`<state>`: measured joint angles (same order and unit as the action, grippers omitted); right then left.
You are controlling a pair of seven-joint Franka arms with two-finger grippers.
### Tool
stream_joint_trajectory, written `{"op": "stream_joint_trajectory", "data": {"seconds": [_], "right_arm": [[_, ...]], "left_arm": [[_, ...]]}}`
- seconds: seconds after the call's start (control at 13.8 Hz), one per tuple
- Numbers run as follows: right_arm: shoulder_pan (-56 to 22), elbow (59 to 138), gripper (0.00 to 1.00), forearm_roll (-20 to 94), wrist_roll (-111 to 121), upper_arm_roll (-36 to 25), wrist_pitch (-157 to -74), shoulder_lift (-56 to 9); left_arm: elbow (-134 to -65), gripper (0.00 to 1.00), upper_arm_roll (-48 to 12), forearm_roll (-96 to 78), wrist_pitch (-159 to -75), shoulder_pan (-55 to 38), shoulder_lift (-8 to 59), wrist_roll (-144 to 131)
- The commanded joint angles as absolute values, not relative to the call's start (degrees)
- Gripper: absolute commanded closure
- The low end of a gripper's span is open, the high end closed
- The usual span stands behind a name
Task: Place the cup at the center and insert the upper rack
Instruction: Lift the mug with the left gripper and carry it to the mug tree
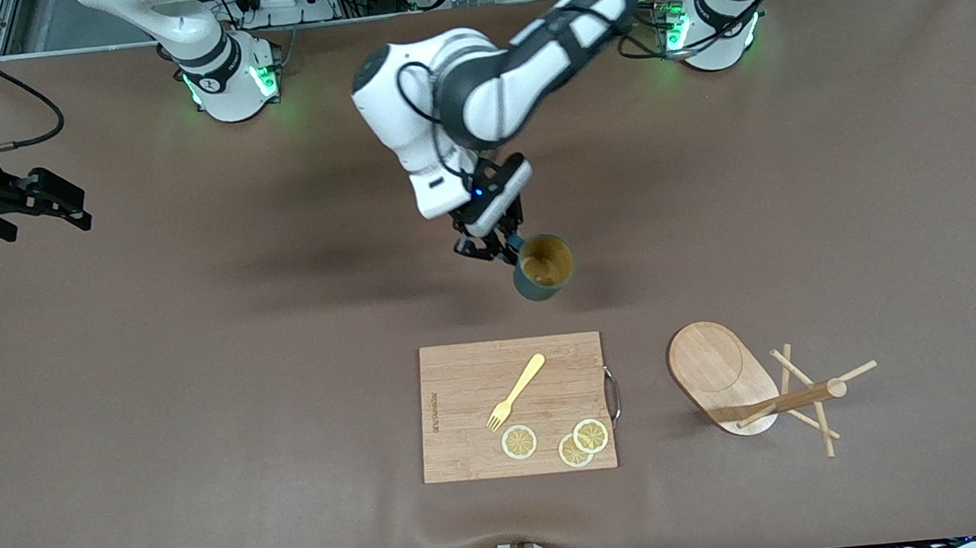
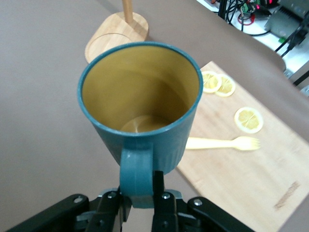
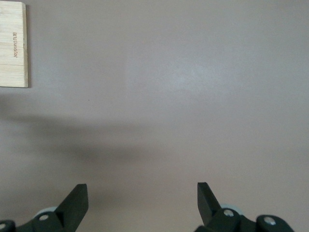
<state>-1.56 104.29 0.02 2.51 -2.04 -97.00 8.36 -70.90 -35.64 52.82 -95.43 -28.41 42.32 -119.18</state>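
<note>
My left gripper [image 1: 496, 251] is shut on the handle of the teal-green cup [image 1: 545, 267] and holds it, mouth up and slightly tilted, over the bare brown covering at the table's middle. In the left wrist view the cup [image 2: 140, 96] fills the middle, its handle between my left gripper's fingers [image 2: 142, 193]. The wooden mug tree [image 1: 768, 390] stands upright toward the left arm's end, beside the cutting board; its oval base [image 2: 116, 36] shows past the cup. My right gripper [image 1: 56, 206] waits open and empty over the right arm's end of the table [image 3: 142, 203].
A wooden cutting board [image 1: 465, 410] with a metal handle lies nearer to the front camera than the table's middle. On it are a yellow fork [image 1: 515, 392] and three lemon slices [image 1: 519, 442]. The board's corner [image 3: 12, 43] shows in the right wrist view.
</note>
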Motion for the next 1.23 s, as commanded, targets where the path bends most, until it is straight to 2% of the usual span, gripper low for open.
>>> {"op": "stream_joint_trajectory", "data": {"seconds": [0.0, 0.29, 0.43, 0.72, 0.87, 1.16], "right_arm": [[0.44, 104.06, 0.00, 0.44, 3.08, -1.23, -95.54, 9.14], [-0.17, 103.80, 0.00, 0.00, 2.37, -0.79, -95.45, 9.05], [-0.26, 103.80, 0.00, -0.26, 1.59, -0.70, -95.54, 9.05], [-0.26, 103.01, 0.00, -0.96, 0.79, -0.44, -93.09, 9.14], [-0.18, 100.65, 0.00, -1.58, 0.71, -0.18, -90.45, 8.79], [0.17, 99.84, 0.00, -1.32, 0.62, -0.35, -90.61, 7.74]], "left_arm": [[-72.07, 1.00, -43.04, 49.14, -97.73, -17.71, 39.38, -114.19], [-72.25, 1.00, -57.27, 44.05, -100.11, 2.23, 39.20, -108.03], [-72.33, 1.00, -60.89, 39.32, -100.28, 9.37, 39.46, -103.65], [-72.25, 1.00, -62.84, 26.84, -101.86, 19.05, 39.20, -95.12], [-72.25, 1.00, -63.46, 22.96, -101.87, 21.96, 39.29, -92.21], [-72.25, 1.00, -63.37, 13.12, -104.31, 26.35, 39.99, -88.77]]}}
